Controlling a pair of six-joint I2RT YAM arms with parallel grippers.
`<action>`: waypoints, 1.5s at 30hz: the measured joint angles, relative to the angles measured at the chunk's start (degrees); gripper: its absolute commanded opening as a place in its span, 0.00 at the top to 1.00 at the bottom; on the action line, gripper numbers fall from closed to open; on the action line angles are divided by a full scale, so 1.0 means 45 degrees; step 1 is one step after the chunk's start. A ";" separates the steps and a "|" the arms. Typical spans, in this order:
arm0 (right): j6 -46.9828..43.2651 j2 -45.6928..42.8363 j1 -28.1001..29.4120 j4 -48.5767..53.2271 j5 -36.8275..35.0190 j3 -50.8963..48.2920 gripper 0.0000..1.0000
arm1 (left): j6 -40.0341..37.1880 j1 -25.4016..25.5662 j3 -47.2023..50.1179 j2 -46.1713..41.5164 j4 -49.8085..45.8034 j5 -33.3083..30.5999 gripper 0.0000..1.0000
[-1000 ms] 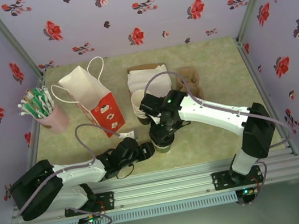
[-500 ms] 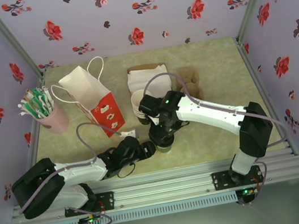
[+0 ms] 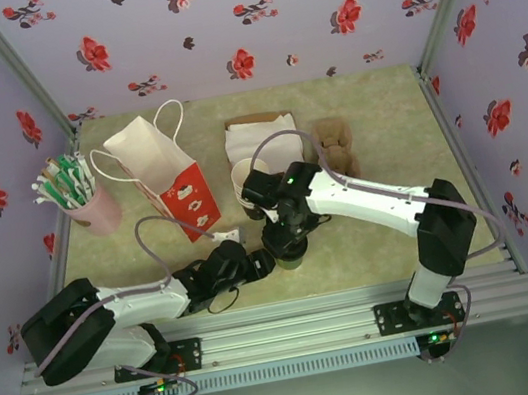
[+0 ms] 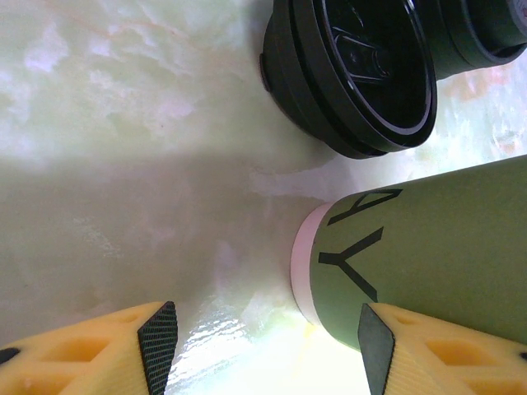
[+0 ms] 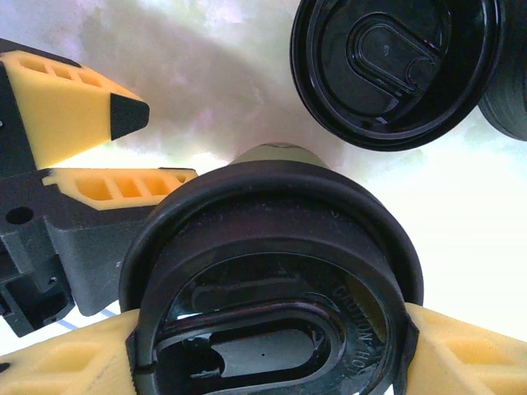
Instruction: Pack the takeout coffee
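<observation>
Counts: 1 takeout coffee cup (image 4: pixel 428 247) with an olive wall and black letters, standing on the counter (image 3: pixel 382 117) near the front centre. 1 black lid (image 5: pixel 272 247) on top of its mouth; can't tell if it is pressed home. At least 2 loose black lids (image 5: pixel 395 70) lie just beside the cup, and the left wrist view suggests some are nested. 1 stack of cups (image 3: pixel 246 182) behind it. 1 white-and-red paper bag (image 3: pixel 160 169) stands open at back left. 1 pink holder (image 3: pixel 94 214) full of sticks is at far left. 1 brown cardboard piece (image 3: pixel 336 140) is at back right.

2 arms. The right arm (image 3: pixel 377 204) reaches in from the right, elbow bent and wrist pointing down over the cup. The right tool (image 5: pixel 272 346) is clamped on the black lid, a yellow finger on each side of its rim. The left arm (image 3: pixel 130 306) lies low and stretched along the front edge towards the cup. The left tool (image 4: pixel 263 341) has its fingers apart and grips nothing; one finger is right against the cup's wall near its base, the other is well clear over bare counter.
</observation>
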State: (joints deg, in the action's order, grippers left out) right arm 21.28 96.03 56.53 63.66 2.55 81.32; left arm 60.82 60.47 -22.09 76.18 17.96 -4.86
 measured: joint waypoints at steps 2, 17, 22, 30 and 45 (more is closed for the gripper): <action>0.0000 0.0024 0.0029 0.0015 -0.0058 0.0015 0.36 | -0.0024 0.0000 -0.0010 0.0000 -0.0010 0.0000 0.38; 0.0185 0.0355 0.0291 0.0097 -0.0631 0.0092 0.36 | -0.0063 0.0000 -0.0015 -0.0005 -0.0039 0.0000 0.38; 0.0194 0.0355 0.0335 0.0102 -0.0665 0.0107 0.36 | -0.0078 0.0000 -0.0015 -0.0486 -0.0418 -0.0024 0.38; 0.0194 0.0393 0.0374 0.0311 -0.0719 0.0330 0.33 | -0.0277 0.0000 -0.0015 -0.3021 -0.2302 -0.0724 0.36; 0.0034 0.0355 0.0393 0.0374 -0.0287 0.0398 0.13 | -0.0554 -0.0170 -0.0461 -0.6188 -0.6173 -0.1608 0.34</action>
State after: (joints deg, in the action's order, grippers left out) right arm 21.43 97.62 58.30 65.34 1.26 83.11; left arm 58.33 59.70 -24.16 48.34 -9.82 -12.10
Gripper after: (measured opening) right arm 0.841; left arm 0.655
